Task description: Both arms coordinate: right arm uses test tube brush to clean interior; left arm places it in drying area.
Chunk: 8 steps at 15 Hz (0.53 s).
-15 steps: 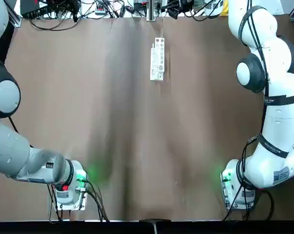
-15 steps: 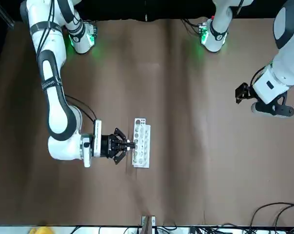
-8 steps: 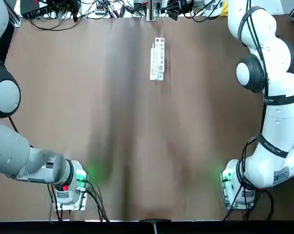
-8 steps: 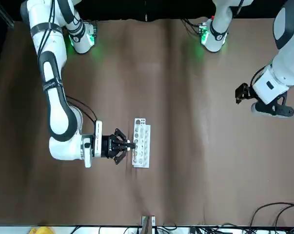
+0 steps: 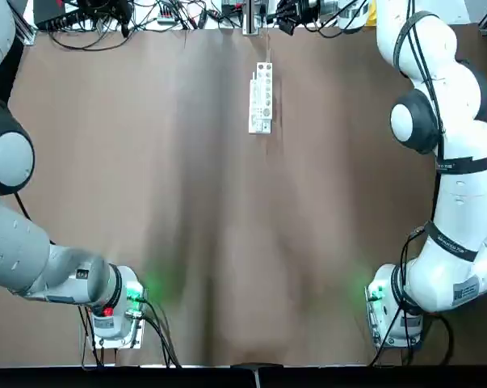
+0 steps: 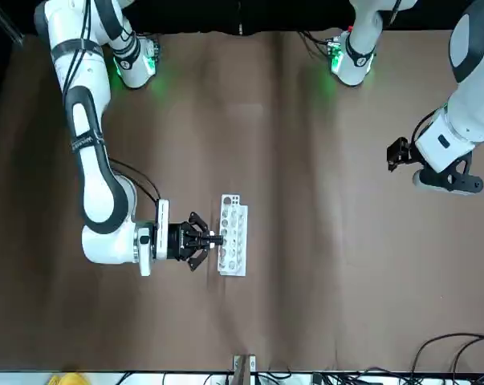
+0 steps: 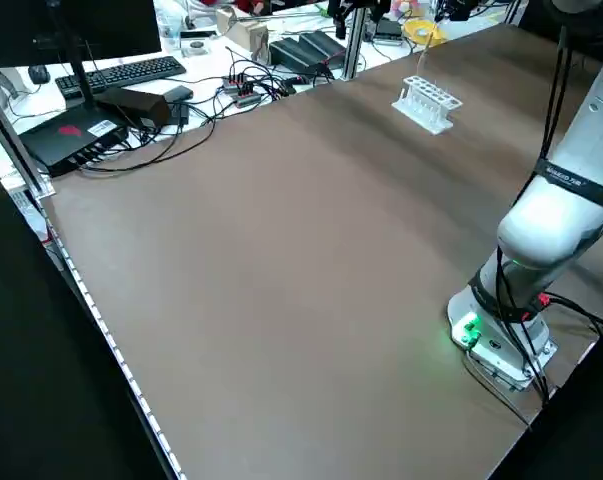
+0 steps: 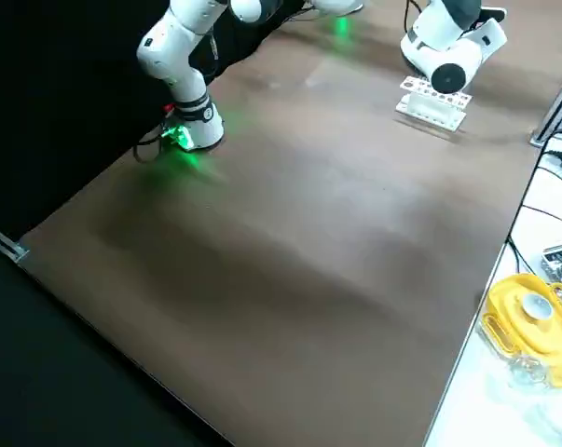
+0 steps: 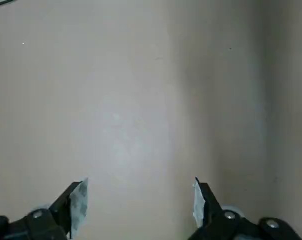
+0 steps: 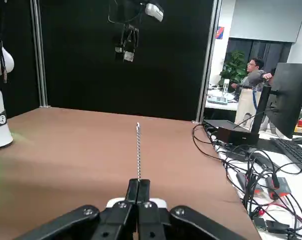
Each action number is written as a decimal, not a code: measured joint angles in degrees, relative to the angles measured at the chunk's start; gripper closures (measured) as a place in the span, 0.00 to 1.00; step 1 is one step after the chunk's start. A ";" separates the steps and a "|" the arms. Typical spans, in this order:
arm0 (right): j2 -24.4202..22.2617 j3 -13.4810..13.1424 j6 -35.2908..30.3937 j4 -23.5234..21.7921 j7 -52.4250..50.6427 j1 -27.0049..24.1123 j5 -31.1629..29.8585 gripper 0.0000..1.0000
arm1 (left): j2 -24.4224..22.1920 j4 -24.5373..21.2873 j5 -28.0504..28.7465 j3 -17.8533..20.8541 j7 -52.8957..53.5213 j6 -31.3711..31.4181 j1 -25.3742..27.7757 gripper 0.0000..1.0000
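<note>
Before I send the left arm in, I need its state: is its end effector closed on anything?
No, the left end effector is open, with bare table between its fingers.

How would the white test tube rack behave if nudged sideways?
The white test tube rack looks stiff, with straight, unbent edges. It is probably light, as its walls look thin and its top is full of holes. It might tip if pushed high across its narrow side, since it stands tall on a slim base.

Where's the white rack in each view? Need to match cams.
Top: white rack upper middle.
Front: middle, slightly below centre, at the right gripper's tip.
Left side: upper right.
Right side: upper right, just below the arm.
Left wrist: not in it.
Right wrist: not in it.
Shared landmark: brown tabletop, all six.
</note>
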 joint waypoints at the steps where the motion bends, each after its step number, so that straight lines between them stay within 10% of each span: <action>1: 0.11 0.00 0.00 0.00 -0.01 0.00 0.00 0.98 | 0.11 0.00 0.00 0.00 0.00 0.03 0.00 0.00; 8: 1.18 0.00 0.08 -0.10 -0.97 0.00 0.00 0.98 | 0.38 0.00 0.00 0.00 0.00 0.34 0.00 0.00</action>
